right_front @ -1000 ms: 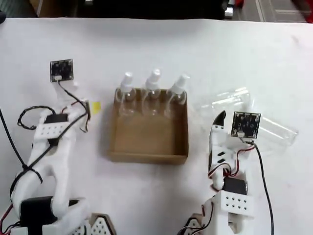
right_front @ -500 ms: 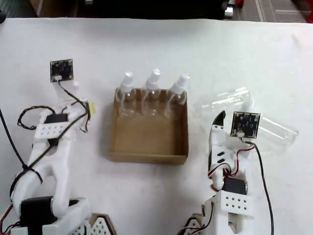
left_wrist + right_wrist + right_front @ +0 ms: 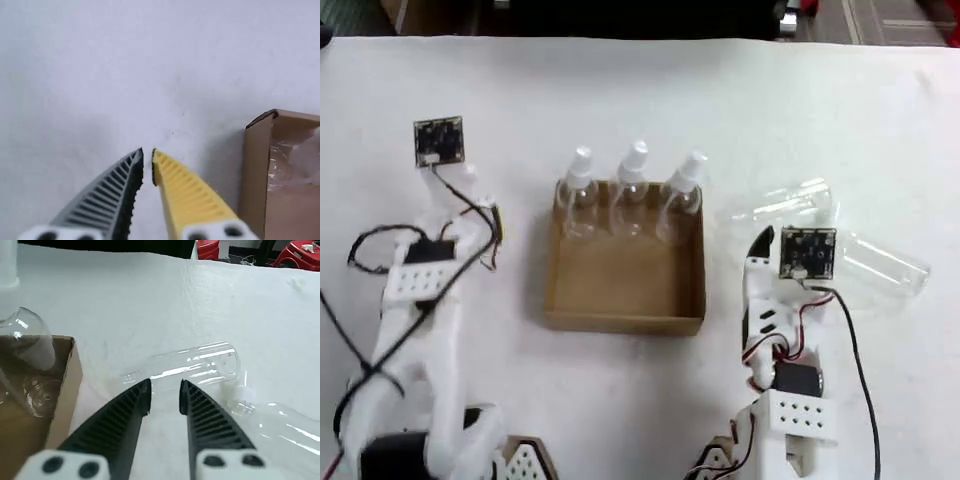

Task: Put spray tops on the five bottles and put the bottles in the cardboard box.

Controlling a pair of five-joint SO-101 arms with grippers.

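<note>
From where I stood, the white cloth-covered worktop carried a shallow brown cardboard box set between the 2 arms. Inside it, 3 clear plastic bottles with white spray tops stood upright in a row against the far wall, side by side, their tops rising above the rim.

To the right of the box lay 2 more. A clear plastic bottle on its side rested near the box's far right corner. A second clear plastic bottle lay farther right, also on its side and angled away from the first. Their near ends came close together (whether they touched, I could not tell).

The right gripper sat low over the worktop just right of the box. Its 2 black jaws were spread a little, with nothing between them. The tips pointed at the nearer lying bottle and reached just up to its side; contact could not be judged.

The left gripper hung over open worktop left of the box, near its far left corner. It had 1 dark grey jaw and 1 yellow jaw. These were drawn almost together, with only a sliver of gap at the tips, and pinched nothing. Past the yellow jaw, the box's corner edge stood close by, with one standing bottle showing behind it.
</note>
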